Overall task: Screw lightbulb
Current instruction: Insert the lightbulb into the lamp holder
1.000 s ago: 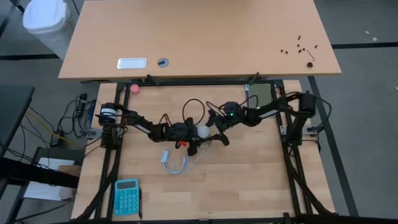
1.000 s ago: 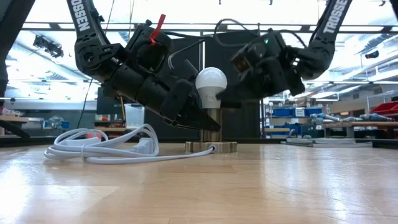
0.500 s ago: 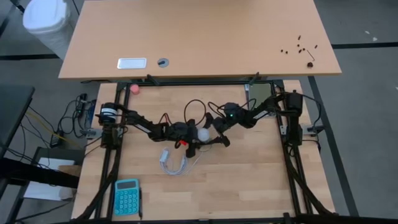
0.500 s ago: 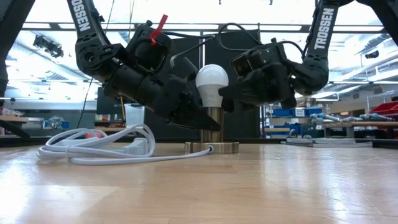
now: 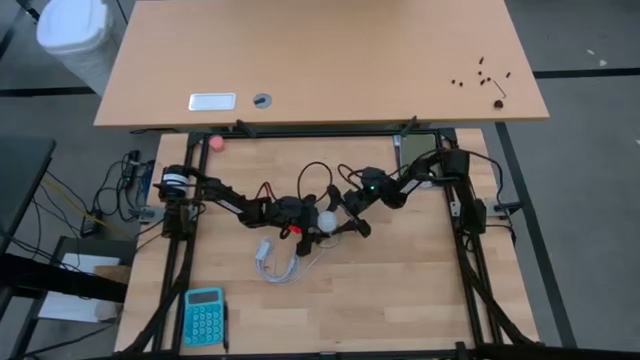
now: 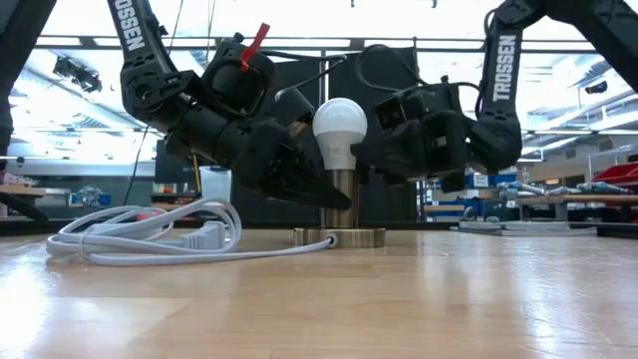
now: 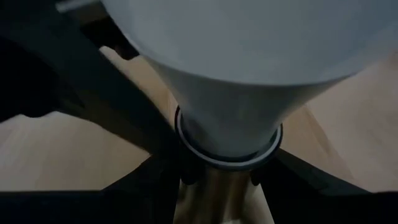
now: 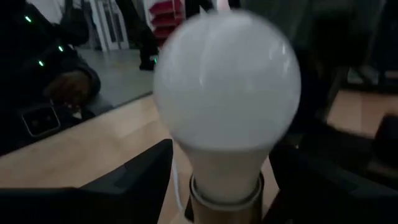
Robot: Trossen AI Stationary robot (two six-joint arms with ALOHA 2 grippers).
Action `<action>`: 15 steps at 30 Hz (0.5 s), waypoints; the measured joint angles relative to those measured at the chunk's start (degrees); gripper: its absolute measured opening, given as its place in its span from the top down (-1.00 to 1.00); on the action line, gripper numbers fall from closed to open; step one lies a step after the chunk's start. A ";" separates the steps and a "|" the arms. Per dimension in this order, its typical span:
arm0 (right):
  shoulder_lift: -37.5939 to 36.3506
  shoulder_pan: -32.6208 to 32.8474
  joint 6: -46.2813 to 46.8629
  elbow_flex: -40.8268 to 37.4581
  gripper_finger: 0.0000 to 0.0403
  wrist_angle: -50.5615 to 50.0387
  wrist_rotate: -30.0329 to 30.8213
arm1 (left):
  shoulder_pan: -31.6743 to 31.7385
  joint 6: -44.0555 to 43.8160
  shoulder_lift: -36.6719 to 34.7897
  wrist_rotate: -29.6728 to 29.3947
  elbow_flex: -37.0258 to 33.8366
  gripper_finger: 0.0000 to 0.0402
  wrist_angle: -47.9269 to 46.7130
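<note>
The white frosted lightbulb (image 6: 339, 128) stands upright, its base in a brass socket post (image 6: 341, 195) on a round disc (image 6: 339, 237) at the table's middle. My left gripper (image 6: 324, 196) reaches in from the table's left, slanting down, and is shut on the post below the bulb (image 7: 236, 68). My right gripper (image 6: 361, 150) comes level from the right, its fingers part open around the bulb (image 8: 227, 87). From above, the bulb (image 5: 326, 217) shows between my left gripper (image 5: 316, 226) and my right gripper (image 5: 337, 212). My left gripper pinches the socket post just under its collar (image 7: 227, 163) between its two fingers (image 7: 140, 177), slanting down from the table's left. The post stays upright on its disc, which rests on the table. My right gripper is open around the bulb's tapering lower part (image 8: 186, 158), one finger (image 8: 140, 180) on each side. The fingers come level from the table's right. The bulb stands upright in the socket.
The socket's white cord (image 5: 280, 262) lies coiled near-left of the disc. A teal calculator (image 5: 203, 315) sits at the near left, a pink ball (image 5: 217, 142) at the far left edge, a dark flat device (image 5: 420, 150) at the far right. Black frame rails run along both sides.
My right gripper has come down and toward the bulb from the right, tipping from a downward slant to level, and its fingers now stand around the bulb's lower part. The cord's coil has slid a little toward the table's left.
</note>
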 joint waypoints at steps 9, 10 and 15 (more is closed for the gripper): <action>0.84 1.67 0.68 2.02 -0.42 2.23 -1.75 | -0.02 0.50 0.02 2.75 0.00 0.02 0.00; 0.84 1.89 -0.50 2.25 -0.41 1.24 -1.84 | -0.02 0.50 0.02 2.97 0.00 0.02 0.02; 0.84 2.97 -4.75 3.10 -0.35 -0.78 -1.46 | -0.02 0.50 0.02 4.20 0.00 0.02 0.09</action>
